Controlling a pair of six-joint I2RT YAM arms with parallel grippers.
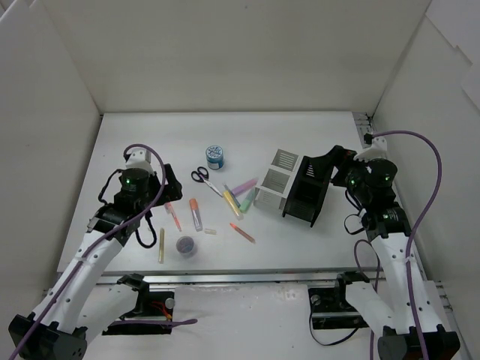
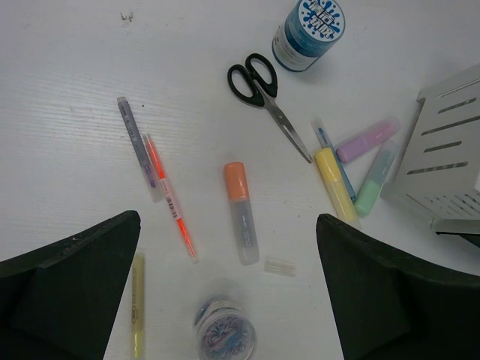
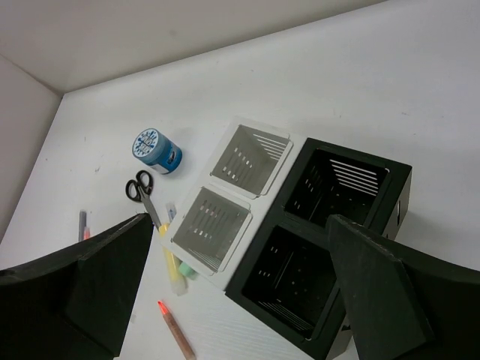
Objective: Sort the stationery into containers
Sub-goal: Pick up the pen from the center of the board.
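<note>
Pastel pens (image 2: 334,184) are lying loose on the table (image 2: 67,90), with an orange marker (image 2: 241,212) sitting below my left gripper (image 2: 226,225), whose fingers are gaping wide and holding nothing. Scissors (image 2: 264,94) and a blue tin (image 2: 308,31) are resting beyond it, and a purple jar (image 2: 225,339) is sitting nearer. My right gripper (image 3: 238,225) is hovering, equally spread and empty, over the black holder, which is touching the white organizer.

Open white counter (image 1: 150,135) stretches behind the round blue patterned tin (image 1: 217,156). The tall black mesh pen holder (image 1: 307,193), touching the white mesh organizer (image 1: 274,180), blocks the right side; scattered pastel pens (image 1: 196,214) crowd the middle.
</note>
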